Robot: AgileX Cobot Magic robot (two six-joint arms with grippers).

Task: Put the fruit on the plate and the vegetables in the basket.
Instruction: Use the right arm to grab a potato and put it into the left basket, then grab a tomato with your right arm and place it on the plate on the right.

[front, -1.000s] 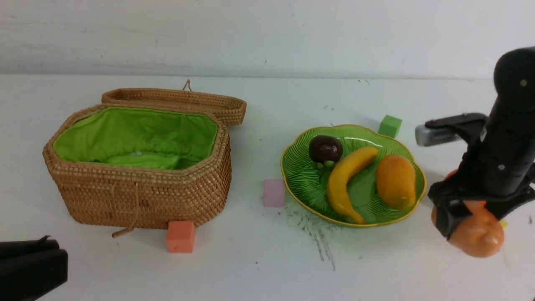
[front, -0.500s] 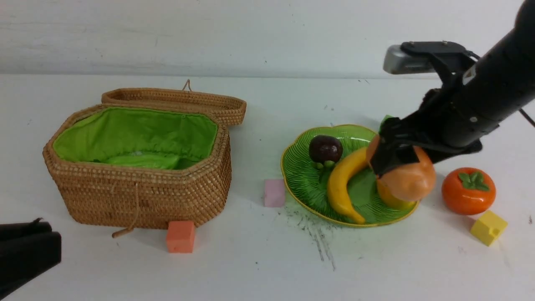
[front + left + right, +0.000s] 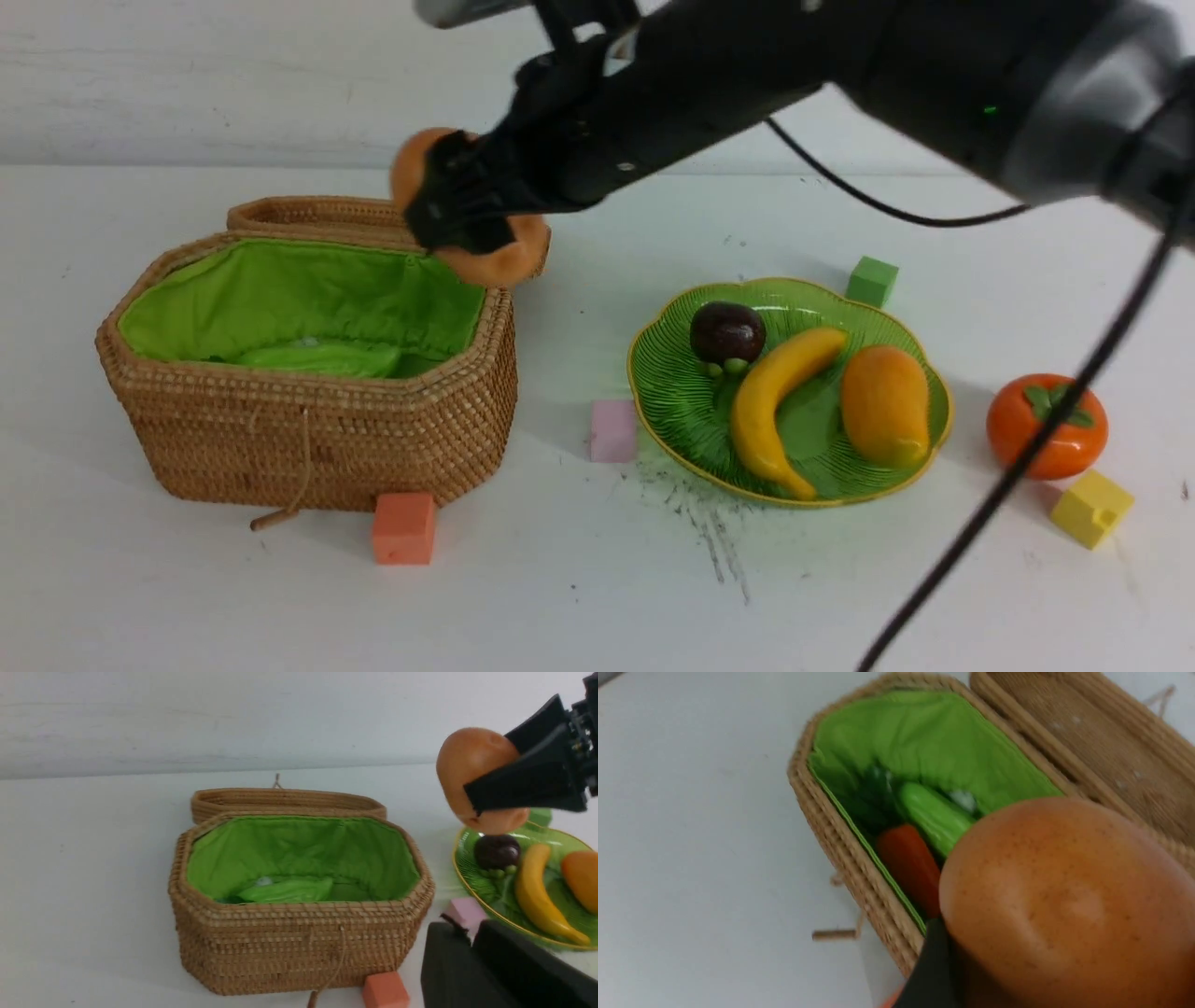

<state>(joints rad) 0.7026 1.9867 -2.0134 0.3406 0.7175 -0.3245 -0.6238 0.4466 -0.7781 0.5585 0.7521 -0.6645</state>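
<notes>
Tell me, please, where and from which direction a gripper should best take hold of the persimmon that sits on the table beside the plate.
Probably from straight above, jaws closing across the round middle of the persimmon. It sits upright with its calyx up, apart from the plate; the yellow cube lies close in front.

A white desk [image 3: 560, 597] carries four small foam cubes. An orange-red cube [image 3: 403, 528] sits toward the near edge, left of centre. A pale pink cube [image 3: 612, 430] lies near the middle of the desk. A green cube [image 3: 872, 281] stands farther back, toward the far edge and right of centre. A yellow cube [image 3: 1090, 507] rests close to the right edge. Dark scuff marks [image 3: 705, 518] streak the desk surface just nearer than the pink cube. A pale wall [image 3: 233, 75] rises behind the far edge.
</notes>
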